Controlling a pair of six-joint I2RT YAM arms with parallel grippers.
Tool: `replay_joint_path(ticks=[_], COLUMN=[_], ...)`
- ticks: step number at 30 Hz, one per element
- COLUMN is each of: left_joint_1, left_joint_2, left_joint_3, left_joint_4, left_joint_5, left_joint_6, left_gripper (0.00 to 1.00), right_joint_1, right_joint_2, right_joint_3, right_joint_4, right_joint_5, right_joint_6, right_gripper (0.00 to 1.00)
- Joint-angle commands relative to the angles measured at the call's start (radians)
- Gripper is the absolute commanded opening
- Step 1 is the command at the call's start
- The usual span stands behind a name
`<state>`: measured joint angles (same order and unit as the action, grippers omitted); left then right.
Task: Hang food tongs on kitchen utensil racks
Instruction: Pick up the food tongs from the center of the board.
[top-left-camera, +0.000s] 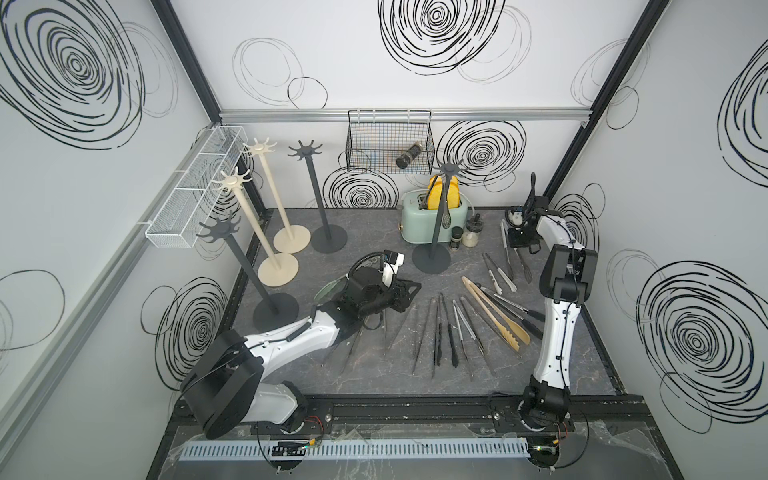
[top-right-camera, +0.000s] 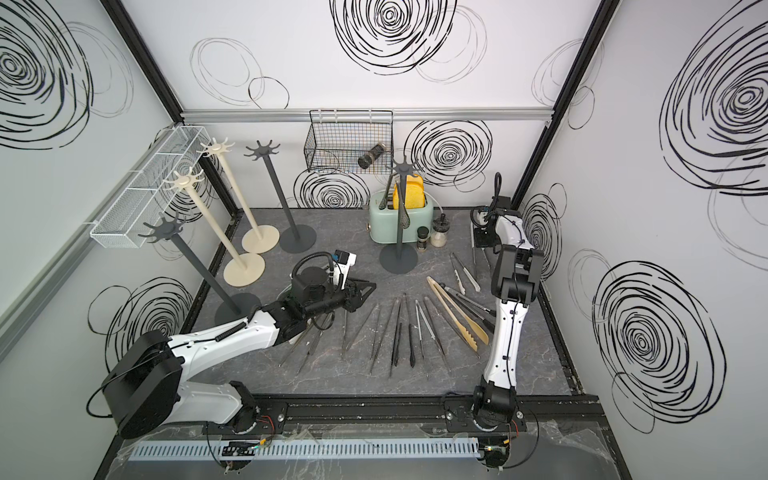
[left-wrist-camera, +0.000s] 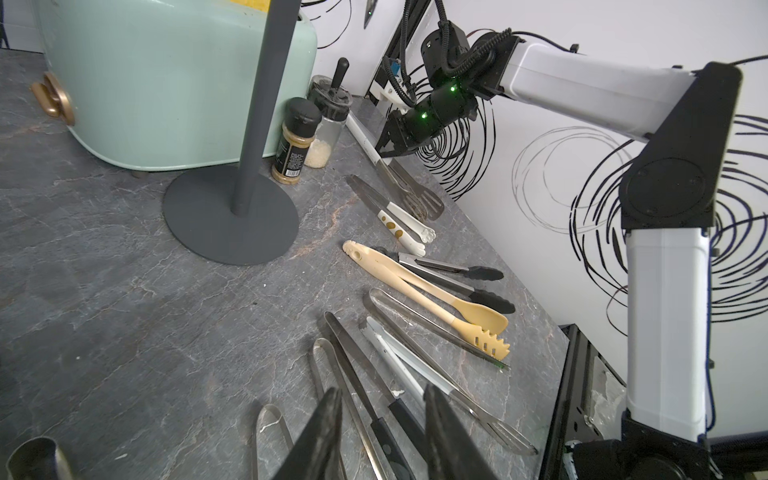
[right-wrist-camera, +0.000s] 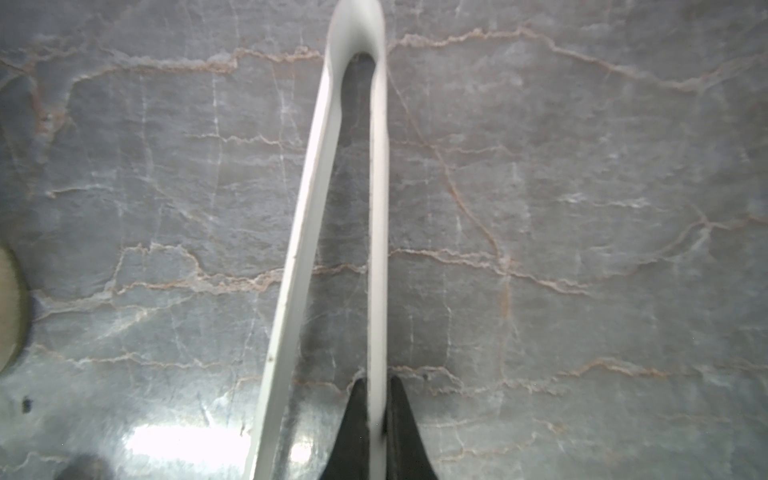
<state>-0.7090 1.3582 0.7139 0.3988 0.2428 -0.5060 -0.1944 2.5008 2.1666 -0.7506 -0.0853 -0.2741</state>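
Several food tongs (top-left-camera: 449, 332) lie fanned out on the grey table, among them a tan pair (top-left-camera: 494, 311) and a cream-headed pair (top-left-camera: 500, 278). At the back right, my right gripper (right-wrist-camera: 378, 399) is shut on one arm of white-handled tongs (right-wrist-camera: 316, 216) that lie on the table (top-left-camera: 504, 235). My left gripper (left-wrist-camera: 382, 403) hovers open over the left end of the fan (top-left-camera: 409, 289), holding nothing. Five kitchen utensil racks stand upright: two cream (top-left-camera: 259, 147) (top-left-camera: 232, 180) and three dark grey (top-left-camera: 305, 149) (top-left-camera: 220, 228) (top-left-camera: 446, 168). Mesh-headed tongs (top-left-camera: 446, 220) hang on the rack by the toaster.
A mint toaster (top-left-camera: 432, 212) with yellow slices stands at the back, with two spice jars (top-left-camera: 456, 239) beside it. A black wire basket (top-left-camera: 388, 141) holding a jar hangs on the back wall. A white mesh basket (top-left-camera: 195, 187) hangs on the left wall.
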Motion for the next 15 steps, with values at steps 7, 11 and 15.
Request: replay_joint_path(ticks=[7, 11, 15], left_joint_1=[-0.009, -0.009, -0.009], left_joint_2=[-0.043, -0.094, -0.142], left_joint_3=[-0.028, -0.043, -0.062], left_joint_4=[0.091, 0.092, 0.097], left_joint_5=[0.015, -0.017, -0.03], left_joint_6=[0.012, 0.035, 0.041], left_gripper=[0.36, 0.36, 0.36], right_joint_1=[-0.025, -0.027, -0.021], right_joint_2=[-0.171, -0.332, -0.525], right_joint_3=[-0.079, -0.16, -0.266], right_joint_4=[-0.027, 0.014, 0.066], right_joint_5=[0.12, 0.146, 0.108], right_joint_6=[0.073, 0.121, 0.174], right_gripper=[0.0, 0.0, 0.0])
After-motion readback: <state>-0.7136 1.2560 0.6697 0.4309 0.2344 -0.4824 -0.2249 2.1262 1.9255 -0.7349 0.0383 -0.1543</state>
